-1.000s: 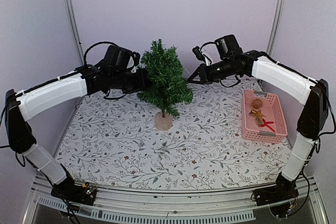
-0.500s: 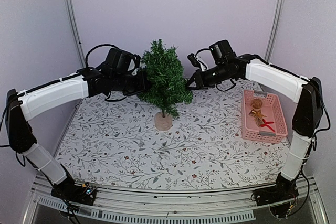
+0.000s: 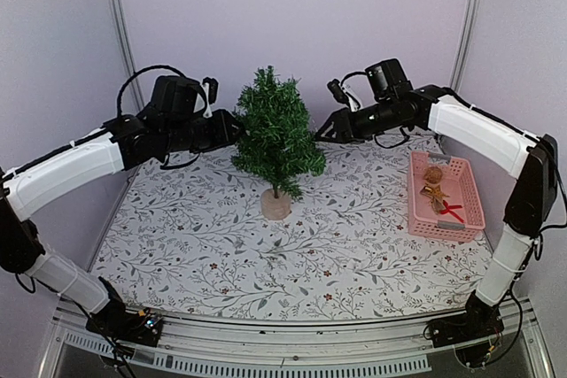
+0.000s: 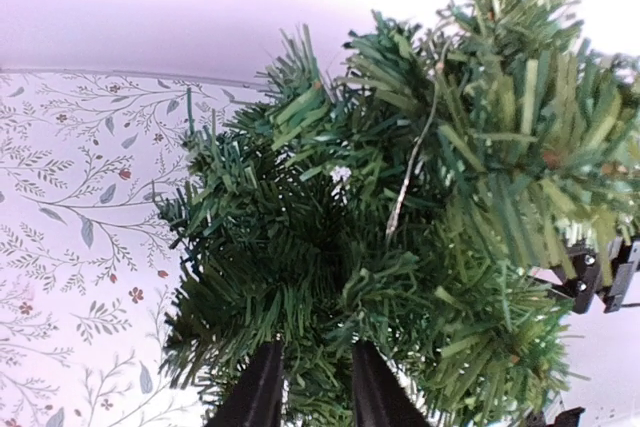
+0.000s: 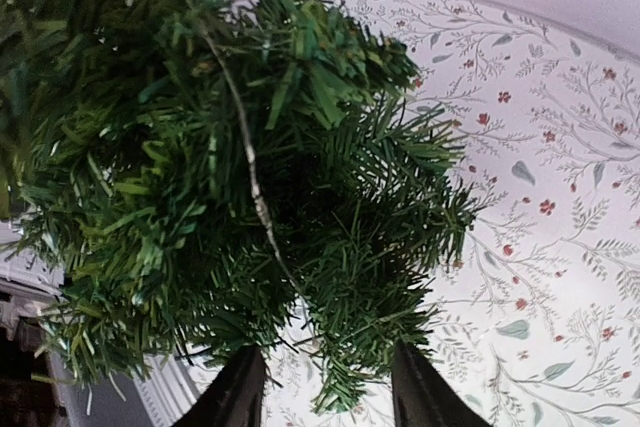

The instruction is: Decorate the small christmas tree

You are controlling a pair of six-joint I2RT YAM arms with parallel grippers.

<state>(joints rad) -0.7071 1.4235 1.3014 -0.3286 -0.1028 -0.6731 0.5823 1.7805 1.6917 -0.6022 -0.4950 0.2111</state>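
Tree dead centre: the small christmas tree [image 3: 276, 135] stands upright on its pale wooden base [image 3: 275, 205] in the middle of the flower-patterned worktop [image 3: 195, 245], and both arms are reaching in at it. The left end effector [image 3: 232, 127] sits at the tree's left flank, about halfway up the foliage. On its wrist camera the left end effector [image 4: 312, 387] is released, with a narrow gap between its fingers and green needles right in front of them. Over on the other flank, the right end effector [image 3: 321, 133] is just beside the outer branches. Its own camera shows the right end effector [image 5: 325, 387] spread wider, gripping nothing. A thin pale string [image 4: 410, 162] runs down across the branches. Off to the right, well apart from the tree, a pink basket [image 3: 413, 192] holds a few small decorations [image 3: 434, 174].
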